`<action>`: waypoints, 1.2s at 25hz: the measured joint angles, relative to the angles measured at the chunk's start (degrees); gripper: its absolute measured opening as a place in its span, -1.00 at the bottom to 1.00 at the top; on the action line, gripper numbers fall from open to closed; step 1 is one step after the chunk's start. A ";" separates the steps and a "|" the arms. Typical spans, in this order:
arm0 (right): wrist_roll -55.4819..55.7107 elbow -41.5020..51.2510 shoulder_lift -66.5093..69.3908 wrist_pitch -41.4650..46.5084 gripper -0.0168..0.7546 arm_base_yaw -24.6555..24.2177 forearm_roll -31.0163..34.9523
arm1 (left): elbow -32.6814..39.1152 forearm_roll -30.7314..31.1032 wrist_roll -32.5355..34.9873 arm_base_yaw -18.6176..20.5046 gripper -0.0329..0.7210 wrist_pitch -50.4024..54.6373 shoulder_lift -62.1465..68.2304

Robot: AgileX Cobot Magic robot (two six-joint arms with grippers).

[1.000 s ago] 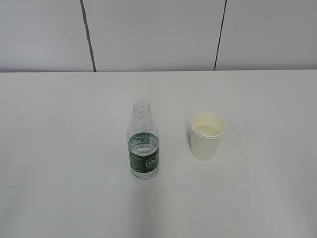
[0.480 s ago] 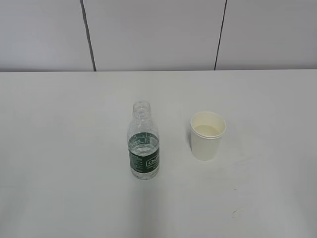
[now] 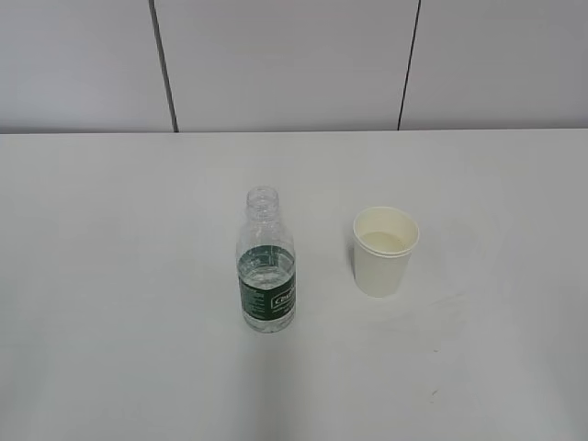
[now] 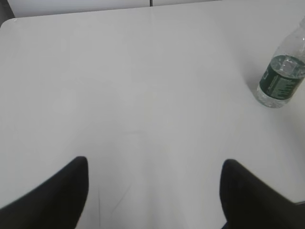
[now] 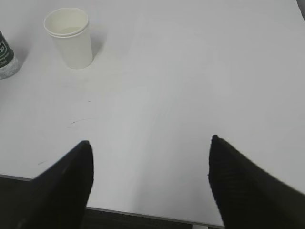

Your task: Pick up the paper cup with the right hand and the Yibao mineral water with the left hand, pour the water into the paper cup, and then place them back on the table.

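The Yibao mineral water [image 3: 267, 266], a clear capless bottle with a dark green label, stands upright on the white table [image 3: 110, 276]. The paper cup [image 3: 385, 250] stands upright to its right, apart from it. Neither arm shows in the exterior view. My left gripper [image 4: 155, 164] is open and empty over bare table, with the bottle [image 4: 282, 76] far off at the upper right. My right gripper [image 5: 150, 145] is open and empty above the table's near edge, with the cup [image 5: 69, 37] at the upper left and the bottle's base [image 5: 6, 59] at the left edge.
A grey panelled wall [image 3: 294, 64] stands behind the table's far edge. The table's near edge [image 5: 143, 214] shows between the right fingers. The table's far left corner [image 4: 7, 24] shows in the left wrist view.
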 joint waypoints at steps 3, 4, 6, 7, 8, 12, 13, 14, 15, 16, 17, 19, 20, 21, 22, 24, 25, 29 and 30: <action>-0.10 0.00 0.00 0.00 0.56 0.00 0.00 | 0.00 0.00 0.00 0.00 0.47 0.00 0.00; -0.23 0.00 0.00 0.00 0.56 0.00 0.00 | 0.00 0.00 0.00 0.00 0.47 0.00 0.00; -0.23 0.00 0.00 0.00 0.56 0.00 0.00 | 0.00 0.00 0.00 0.00 0.47 0.00 0.00; -0.23 0.00 0.00 0.00 0.56 0.00 0.00 | 0.00 0.00 0.00 0.00 0.47 0.00 0.00; -0.23 0.00 0.00 0.00 0.56 0.00 0.00 | 0.00 0.00 0.00 0.00 0.46 0.00 0.00; -0.23 0.00 0.00 0.00 0.56 0.00 0.00 | 0.00 0.00 0.00 0.00 0.44 0.00 0.00; -0.23 0.00 0.00 0.00 0.56 0.00 0.00 | 0.00 0.00 0.00 0.00 0.43 0.00 0.00; -0.23 0.00 0.00 0.00 0.56 0.00 0.00 | 0.00 0.00 0.00 0.00 0.42 0.00 0.00; -0.23 0.00 0.00 0.00 0.56 0.00 0.00 | 0.00 0.00 0.00 0.00 0.41 0.00 0.00; -0.23 0.00 0.00 0.00 0.56 0.00 0.00 | 0.00 0.00 0.00 0.00 0.41 0.00 0.00; -0.23 0.00 0.00 0.00 0.56 0.00 0.00 | 0.00 0.00 0.00 0.00 0.40 0.00 0.00; -0.23 0.00 0.00 0.00 0.56 0.00 0.00 | 0.00 0.00 0.00 0.00 0.39 0.00 0.00; -0.23 0.00 0.00 0.00 0.56 0.00 0.00 | 0.00 0.00 0.00 0.00 0.39 0.00 0.00; -0.23 0.00 0.00 0.00 0.56 0.00 0.00 | 0.00 0.00 0.00 0.00 0.39 0.00 0.00; -0.23 0.00 0.00 0.00 0.56 0.00 0.00 | 0.00 0.00 0.00 0.00 0.39 0.00 0.00; -0.23 0.00 0.00 0.00 0.56 0.00 0.00 | 0.00 0.00 0.00 0.00 0.39 0.00 0.00; -0.23 0.00 0.00 0.00 0.56 0.00 0.00 | 0.00 0.00 0.00 0.00 0.39 0.00 0.00; -0.23 0.00 0.00 0.00 0.56 0.00 0.00 | 0.00 -0.05 0.04 0.00 0.39 0.00 0.00; -0.23 0.00 0.00 0.00 0.56 0.00 0.00 | 0.00 -0.05 0.04 0.00 0.38 0.00 0.00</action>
